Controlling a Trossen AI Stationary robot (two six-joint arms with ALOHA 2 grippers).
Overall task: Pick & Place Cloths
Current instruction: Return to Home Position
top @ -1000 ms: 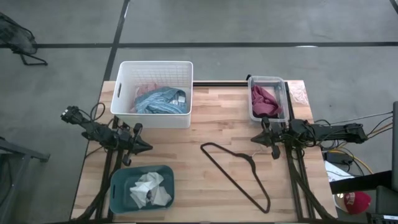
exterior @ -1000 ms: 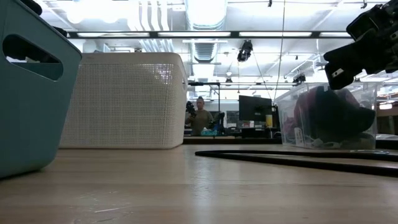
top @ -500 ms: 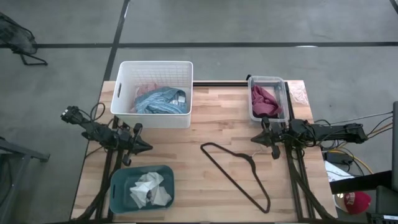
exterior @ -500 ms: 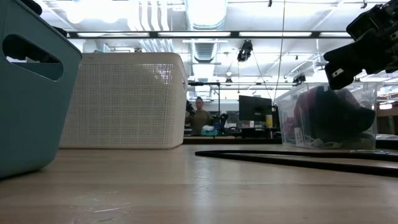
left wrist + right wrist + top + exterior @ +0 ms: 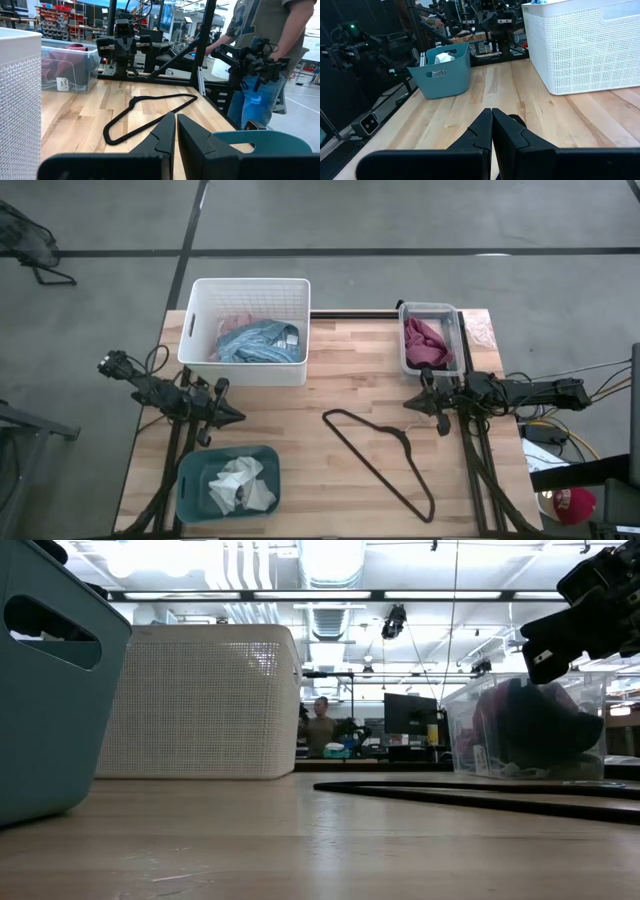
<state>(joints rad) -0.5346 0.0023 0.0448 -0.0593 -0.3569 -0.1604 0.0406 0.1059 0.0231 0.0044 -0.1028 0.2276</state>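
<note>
A blue striped shirt (image 5: 258, 340) with a pink piece lies in the white basket (image 5: 200, 292) at the table's far left. A maroon cloth (image 5: 427, 342) fills the clear bin (image 5: 458, 320) at the far right. White and grey rags (image 5: 238, 485) sit in the teal bin (image 5: 190, 480) at the near left. My left gripper (image 5: 238, 417) hovers shut at the left edge, between basket and teal bin. My right gripper (image 5: 410, 404) hovers shut at the right, just near of the clear bin. Both touch nothing.
A thin black wire hanger (image 5: 385, 455) lies flat on the wood between the two grippers, toward the near right. A person (image 5: 260, 55) stands beyond the table's near right corner in the left wrist view. Bare wood shows at the table's middle (image 5: 350, 375).
</note>
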